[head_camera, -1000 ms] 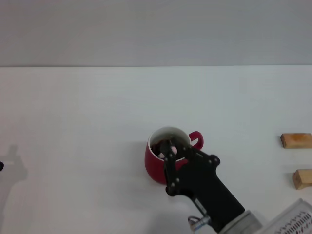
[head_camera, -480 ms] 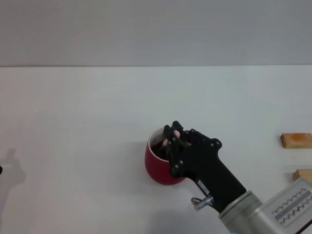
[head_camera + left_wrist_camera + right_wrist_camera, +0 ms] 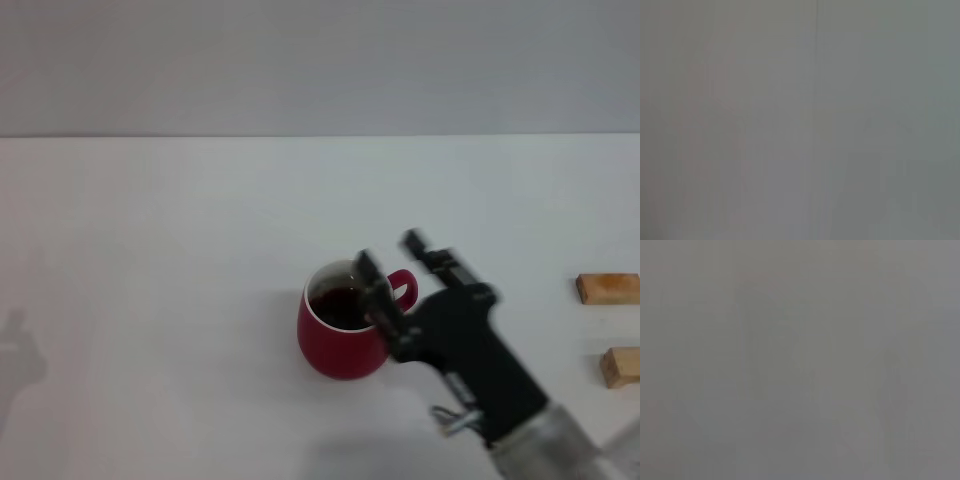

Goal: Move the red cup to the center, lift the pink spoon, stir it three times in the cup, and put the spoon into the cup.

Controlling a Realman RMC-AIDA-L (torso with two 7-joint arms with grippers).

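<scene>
The cup stands upright near the middle of the white tabletop, dark liquid inside, handle toward the right claw; that claw hovers over the handle side, fingers spread apart, holding nothing; two wooden blocks lie far right.

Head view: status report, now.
Right gripper open, beside red cup. Left gripper out of view. Pink spoon not visible. Wooden blocks far right, clear of cup.

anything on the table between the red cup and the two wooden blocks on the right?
Only the right gripper and its arm, beside the red cup. Past them, bare table up to the wooden blocks, per the head view.
</scene>
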